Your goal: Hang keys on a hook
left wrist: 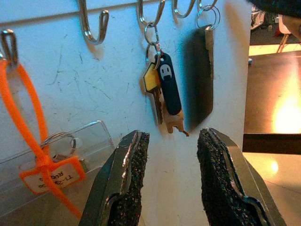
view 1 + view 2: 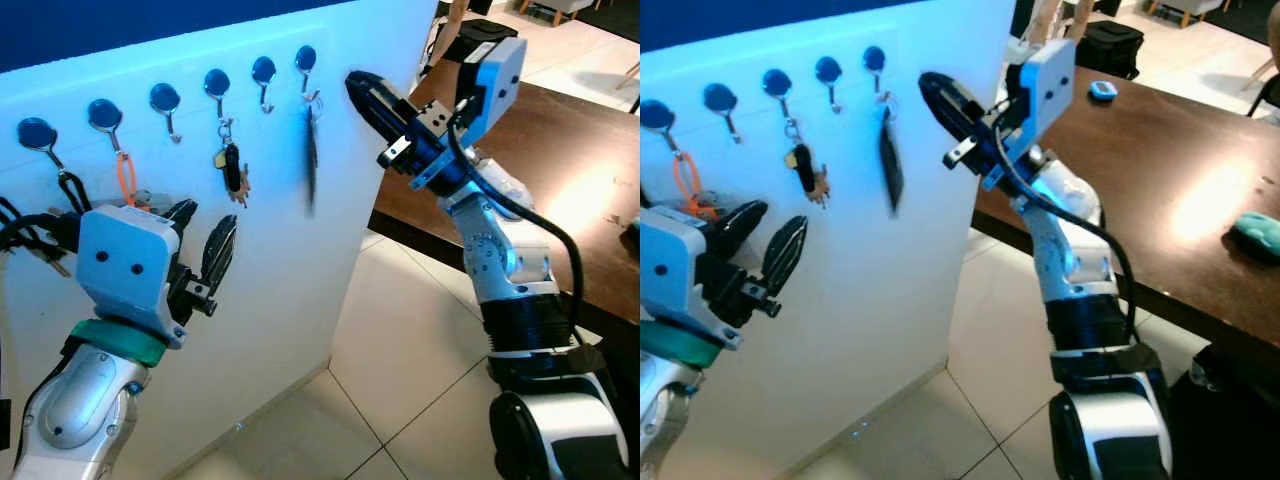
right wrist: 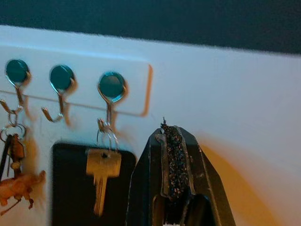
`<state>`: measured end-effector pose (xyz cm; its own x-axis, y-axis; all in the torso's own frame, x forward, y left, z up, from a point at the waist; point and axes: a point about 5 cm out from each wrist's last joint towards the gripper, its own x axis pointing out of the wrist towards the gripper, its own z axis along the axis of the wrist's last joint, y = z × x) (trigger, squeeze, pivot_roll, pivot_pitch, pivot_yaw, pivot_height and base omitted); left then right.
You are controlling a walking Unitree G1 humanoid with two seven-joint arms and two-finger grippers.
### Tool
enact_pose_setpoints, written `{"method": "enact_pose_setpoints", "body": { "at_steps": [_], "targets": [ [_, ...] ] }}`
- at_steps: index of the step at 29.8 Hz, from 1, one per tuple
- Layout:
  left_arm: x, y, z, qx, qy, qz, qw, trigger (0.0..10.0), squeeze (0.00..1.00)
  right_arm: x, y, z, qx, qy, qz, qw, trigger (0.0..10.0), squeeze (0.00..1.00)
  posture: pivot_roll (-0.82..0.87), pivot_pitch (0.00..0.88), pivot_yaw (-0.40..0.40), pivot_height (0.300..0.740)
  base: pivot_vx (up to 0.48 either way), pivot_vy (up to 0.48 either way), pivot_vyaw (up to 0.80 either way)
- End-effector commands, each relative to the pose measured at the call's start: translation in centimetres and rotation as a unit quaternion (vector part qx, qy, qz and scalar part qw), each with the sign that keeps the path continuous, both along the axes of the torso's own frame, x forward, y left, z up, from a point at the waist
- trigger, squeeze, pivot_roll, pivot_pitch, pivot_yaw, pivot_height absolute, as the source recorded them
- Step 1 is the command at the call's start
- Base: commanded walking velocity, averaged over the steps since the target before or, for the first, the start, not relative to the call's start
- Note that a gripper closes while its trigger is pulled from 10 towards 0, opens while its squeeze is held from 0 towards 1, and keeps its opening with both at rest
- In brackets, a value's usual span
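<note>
A row of metal hooks runs along the white wall panel [image 2: 280,250]. On the rightmost hook [image 3: 111,87] hang a brass key [image 3: 102,174] and a flat black fob [image 2: 311,160] on one ring. My right gripper [image 2: 357,86] is shut with nothing in it, and its tip is close to the wall just to the right of that hook. My left gripper [image 2: 205,235] is open and empty, lower down in front of the panel, below a key bunch with a black and yellow tag [image 1: 164,89].
An orange tie with a label [image 1: 42,165] and a clear plastic holder hang from hooks further left. A dark wooden table [image 2: 560,150] stands to the right, with a teal object [image 2: 1258,232] and a small blue object [image 2: 1102,90] on it. Tiled floor [image 2: 400,370] lies below.
</note>
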<state>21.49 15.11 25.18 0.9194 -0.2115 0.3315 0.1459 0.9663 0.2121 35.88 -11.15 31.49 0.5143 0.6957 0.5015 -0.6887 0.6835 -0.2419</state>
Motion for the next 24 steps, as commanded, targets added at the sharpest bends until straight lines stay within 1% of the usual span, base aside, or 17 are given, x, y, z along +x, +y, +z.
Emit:
{"method": "enact_pose_setpoints", "body": {
  "at_steps": [1, 8, 9, 10, 11, 12, 13, 14, 17, 19, 20, 21, 22, 24],
  "targets": [
    [0.1, 0.2, -0.3, 0.0, 0.012, 0.002, 1.0, 10.0, 0.0, 0.3, 0.4, -1.4, -0.002, 0.03, 0.009, 1.0, 10.0, 0.0, -0.01, 0.082, 0.053, 0.74, 0.0, 0.0, 0.0],
    [0.0, 0.2, -0.3, 0.0, 0.013, 0.002, 1.0, 10.0, 0.0, 0.3, 0.6, -2.2, -0.016, 0.036, 0.01, 0.999, 10.0, 0.0, -0.02, 0.085, 0.057, 0.74, 0.0, 0.0, 0.0],
    [0.0, 0.2, -0.3, 0.0, 0.013, 0.001, 1.0, 10.0, 0.0, 0.3, 0.7, -2.5, -0.022, 0.037, 0.007, 0.999, 10.0, 0.03, -0.02, 0.087, 0.059, 0.74, 0.0, 0.0, 0.0],
    [0.0, 0.2, -0.3, 0.0, 0.013, 0.001, 1.0, 10.0, 0.0, 0.3, 0.7, -2.5, -0.022, 0.037, 0.007, 0.999, 10.0, 0.03, -0.02, 0.087, 0.059, 0.74, 0.0, 0.0, 0.0],
    [0.0, 0.2, -0.2, 0.0, 0.013, 0.0, 1.0, 10.0, 0.0, 0.3, 0.7, -2.6, -0.022, 0.037, 0.007, 0.999, 10.0, 0.27, -0.02, 0.088, 0.06, 0.74, 0.0, 0.0, 0.0],
    [0.0, 0.2, -0.3, 0.0, 0.014, 0.0, 1.0, 10.0, 0.0, 0.3, 0.7, -2.6, -0.022, 0.037, 0.006, 0.999, 10.0, 0.6, -0.02, 0.088, 0.06, 0.74, 0.0, 0.0, 0.0],
    [0.0, 0.2, -0.3, 0.0, 0.014, 0.0, 1.0, 10.0, 0.0, 0.3, 0.7, -2.6, -0.022, 0.037, 0.006, 0.999, 10.0, 0.6, -0.02, 0.088, 0.06, 0.74, 0.0, 0.0, 0.0],
    [0.0, 0.1, -0.2, -0.001, 0.014, -0.001, 1.0, 10.0, 0.0, 0.1, 0.6, -2.6, -0.018, 0.037, 0.008, 0.999, 10.0, 1.0, -0.01, 0.09, 0.061, 0.74, 0.0, 0.0, 0.0],
    [0.0, 0.1, -0.2, -0.001, 0.014, -0.002, 1.0, 10.0, 0.0, 0.1, 0.6, -2.7, -0.016, 0.037, 0.008, 0.999, 10.0, 1.0, -0.01, 0.09, 0.061, 0.74, 0.0, 0.0, 0.0],
    [0.0, 0.1, -0.2, 0.0, 0.015, -0.002, 1.0, 10.0, 0.0, -0.7, 0.6, -2.7, -0.006, 0.034, 0.022, 0.999, 10.0, 1.0, -0.01, 0.092, 0.061, 0.74, 0.0, 0.0, 0.0],
    [0.0, 0.1, -0.2, 0.0, 0.015, -0.002, 1.0, 10.0, 0.0, -0.7, 0.6, -2.7, -0.006, 0.034, 0.022, 0.999, 10.0, 1.0, -0.01, 0.092, 0.061, 0.74, 0.0, 0.0, 0.0],
    [0.1, 0.0, -0.2, 0.0, 0.014, -0.003, 1.0, 10.0, 0.0, -1.4, 0.5, -2.8, 0.0, 0.031, 0.023, 0.999, 10.0, 1.0, -0.01, 0.092, 0.059, 0.74, 0.0, 0.0, 0.0],
    [0.3, -0.1, -0.3, 0.0, 0.014, -0.002, 1.0, 10.0, 0.0, -2.3, 0.3, -3.2, 0.007, 0.032, 0.022, 0.999, 10.0, 0.29, -0.02, 0.092, 0.059, 0.74, 0.0, 0.0, 0.0],
    [0.5, -0.1, -0.4, -0.001, 0.014, -0.001, 1.0, 10.0, 0.0, -3.1, 0.2, -3.6, 0.013, 0.035, 0.018, 0.999, 10.0, 0.29, -0.02, 0.093, 0.059, 0.74, 0.0, 0.0, 0.0]
  ]
}}
